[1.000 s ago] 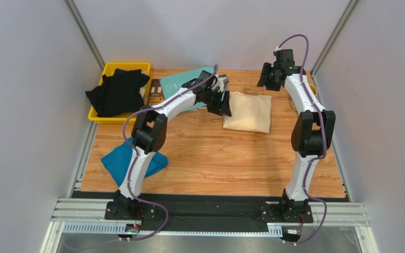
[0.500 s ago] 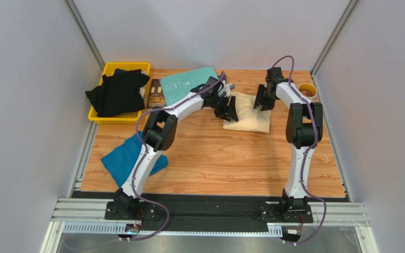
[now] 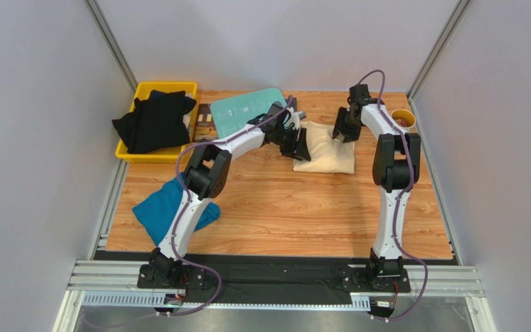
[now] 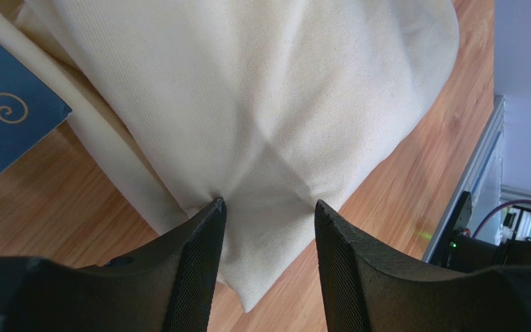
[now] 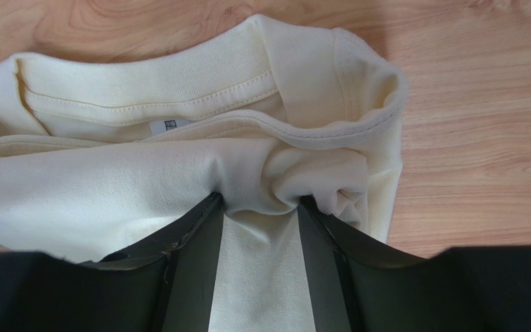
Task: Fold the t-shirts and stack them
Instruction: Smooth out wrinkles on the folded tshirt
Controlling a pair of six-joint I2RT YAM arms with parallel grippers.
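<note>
Drops right hand [image 5: 258,205] from mid-air a second ago onto cream-yellow t-shirt [image 3: 330,151]; presses, part open, on bunched cloth below collar. Sets left hand [image 4: 268,207] half open astride opposite edge, grip unclear. Lies folded, roughly rectangular, lightly creased, far-centre on surface [image 3: 282,200].

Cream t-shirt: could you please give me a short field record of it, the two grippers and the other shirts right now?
cream t-shirt: folded, flat on the table, far centre
left gripper: fingers astride its left edge, grip unclear
right gripper: part open, pressing on a bunched fold near the collar
teal t-shirt: crumpled, near left
black t-shirts: heaped in the yellow bin
</note>
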